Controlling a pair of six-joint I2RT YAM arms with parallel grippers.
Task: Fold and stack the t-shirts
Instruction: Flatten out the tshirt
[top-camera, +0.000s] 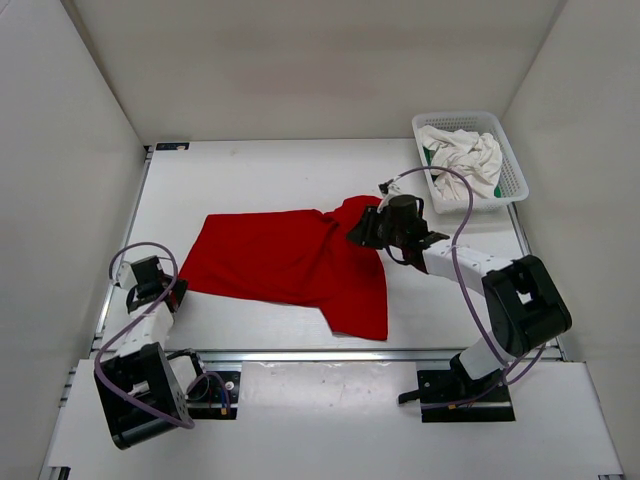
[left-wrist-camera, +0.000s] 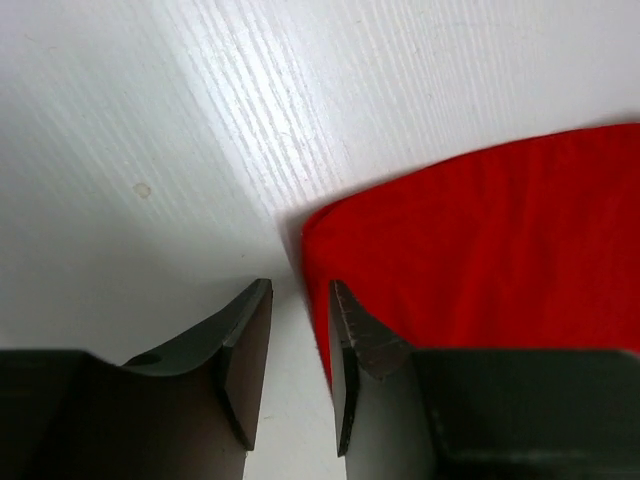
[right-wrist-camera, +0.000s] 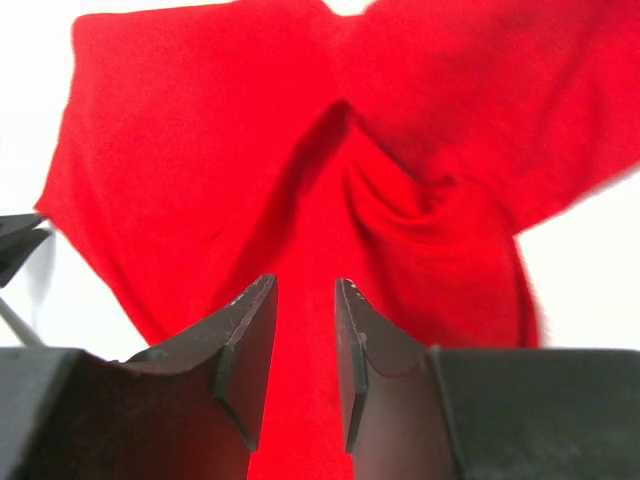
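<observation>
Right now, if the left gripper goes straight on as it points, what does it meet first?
Probably bare table, just beside the edge of the red shirt. The left gripper aims at white surface by the cloth. Depth is unclear, so a finger might graze it.

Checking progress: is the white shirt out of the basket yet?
No, the white shirt lies bunched inside the mesh basket at the far right.

No writing, label, brand, number or sign can be read in any of the views. A small dark tag (top-camera: 172, 146) on the rail beyond the left end of the red t-shirt (top-camera: 290, 260) is too small to make out.
</observation>
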